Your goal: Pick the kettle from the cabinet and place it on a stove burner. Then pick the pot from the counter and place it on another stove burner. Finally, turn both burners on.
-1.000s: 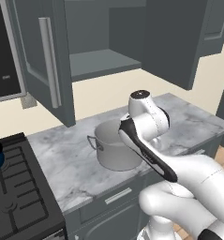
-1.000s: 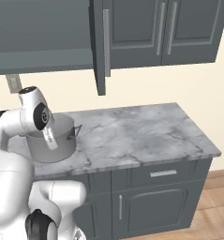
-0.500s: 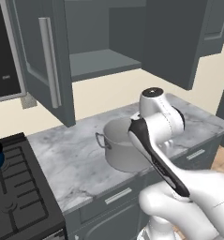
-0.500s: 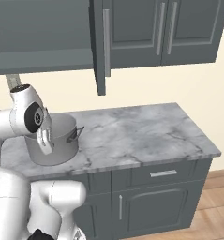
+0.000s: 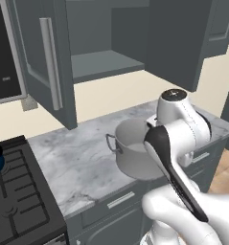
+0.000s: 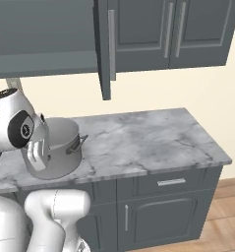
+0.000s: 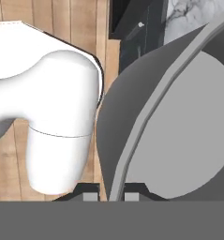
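Grey pot (image 5: 137,155) sits at the counter's (image 5: 82,162) near edge; our gripper (image 7: 108,196) is clamped on its near rim. That thin one-sided pinch could slip or tip it.

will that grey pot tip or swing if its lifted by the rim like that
Probably tilts: the tool straddles one side of the pot's rim, off-centre. Looks like stiff metal, so no flexing. The smooth thin wall may slip between the fingertips.
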